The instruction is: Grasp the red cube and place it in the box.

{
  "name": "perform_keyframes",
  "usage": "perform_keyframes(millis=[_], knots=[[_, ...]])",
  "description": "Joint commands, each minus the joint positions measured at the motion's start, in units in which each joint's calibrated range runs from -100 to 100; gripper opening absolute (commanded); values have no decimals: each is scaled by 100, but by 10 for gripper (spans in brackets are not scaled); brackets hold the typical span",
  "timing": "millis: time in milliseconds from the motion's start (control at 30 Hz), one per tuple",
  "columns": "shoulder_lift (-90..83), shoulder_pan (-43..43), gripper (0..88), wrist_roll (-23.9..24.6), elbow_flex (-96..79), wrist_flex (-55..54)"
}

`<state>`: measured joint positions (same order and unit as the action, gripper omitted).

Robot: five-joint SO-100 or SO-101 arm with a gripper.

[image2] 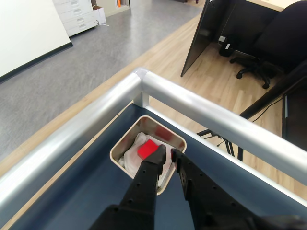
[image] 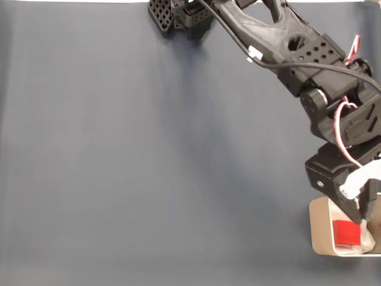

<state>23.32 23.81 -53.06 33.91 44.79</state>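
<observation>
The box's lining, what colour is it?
White, seen best in the wrist view, where the lining sits under the red cube inside the box.

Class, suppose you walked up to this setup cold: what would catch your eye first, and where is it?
The red cube stands out at once, bright on white lining inside the box, which sits in the table's railed corner in the wrist view. Next comes the black arm sweeping down the right side of the fixed view, its gripper poised just over the box beside the cube.
</observation>
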Motion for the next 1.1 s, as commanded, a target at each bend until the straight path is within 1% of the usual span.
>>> perform_keyframes(millis=[0,700,1067], knots=[[-685,-272,0,54,-79,-151],[-3077,-1550,0,205,-3007,-618],[-4723,-2076,0,327,-5188,-897]])
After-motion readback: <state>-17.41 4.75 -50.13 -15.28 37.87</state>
